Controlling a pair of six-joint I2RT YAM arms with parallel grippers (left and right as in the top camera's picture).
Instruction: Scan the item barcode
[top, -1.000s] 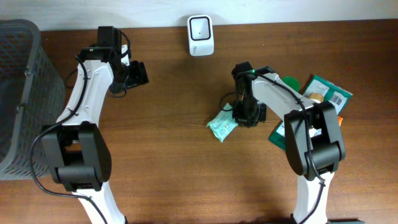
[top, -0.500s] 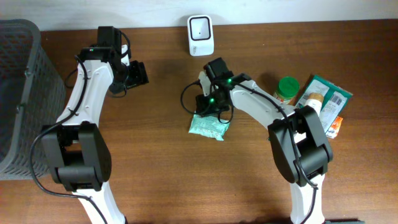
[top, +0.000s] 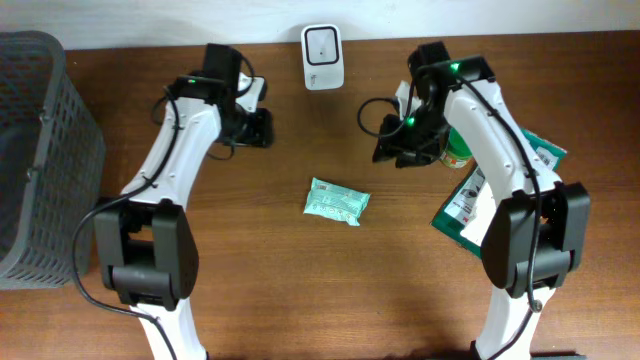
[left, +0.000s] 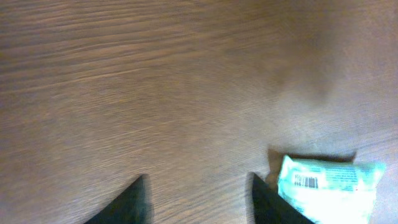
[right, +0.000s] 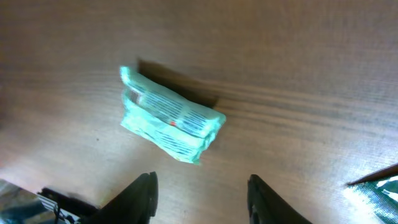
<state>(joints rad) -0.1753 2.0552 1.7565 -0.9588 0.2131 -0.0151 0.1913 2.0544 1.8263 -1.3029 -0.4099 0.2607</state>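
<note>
Overhead view: the brown wooden table (top: 300, 290) fills my screen, with a grey basket (top: 30, 150) at its left edge. The left gripper (top: 262, 127) hangs over bare wood left of the white scanner (top: 322, 57), its fingers apart and empty. The right gripper (top: 392, 150) hovers to the scanner's right, fingers likewise spread around nothing. The small green packet (top: 336, 202) lies flat on the table between both grippers, touched by neither, its barcode facing up.
</note>
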